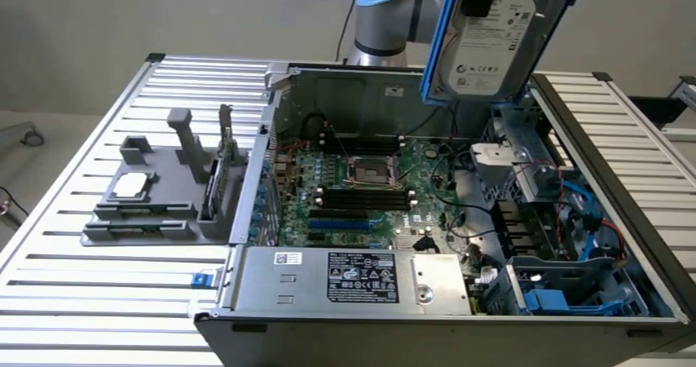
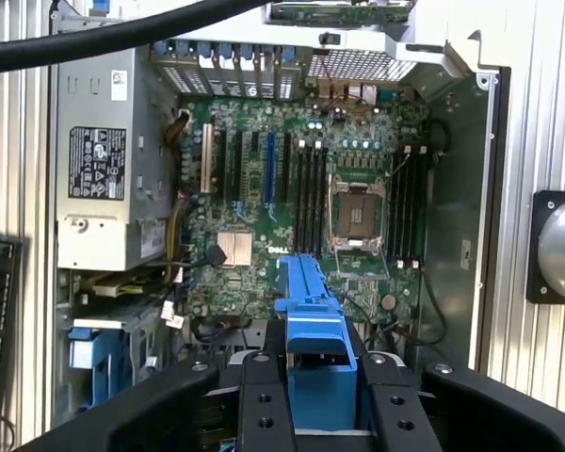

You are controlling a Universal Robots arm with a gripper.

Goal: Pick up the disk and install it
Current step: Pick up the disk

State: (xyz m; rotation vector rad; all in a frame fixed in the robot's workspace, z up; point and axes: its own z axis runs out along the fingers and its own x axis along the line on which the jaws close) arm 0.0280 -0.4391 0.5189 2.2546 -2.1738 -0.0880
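Gripping the disk (image 1: 491, 41) by its blue carrier (image 2: 315, 320), the black fingers (image 2: 264, 405) are closed on either side of the plastic frame, as the wrist view shows. In the exterior view the disk hangs on edge, slightly tilted, above the far right corner of the open computer case (image 1: 435, 342), clear of everything inside it.

We judge the disk to be stiff and fairly heavy for its size, a metal body with a smooth face and a white label. The plastic carrier is the softer part and may flex a little under load. Holding it across its thin side, near one end, seems sound to us, though that puts one finger against the label face. It is fragile against knocks.

Inside the case lie the motherboard (image 1: 359, 187) with an open processor socket (image 1: 363, 170), the grey power supply (image 1: 359, 277), and a drive cage (image 1: 566, 289) with blue plastic in it. On the counter (image 1: 98, 302), at the exterior view's left, a grey fixture (image 1: 142, 220) holds 1 small square chip (image 1: 130, 185).
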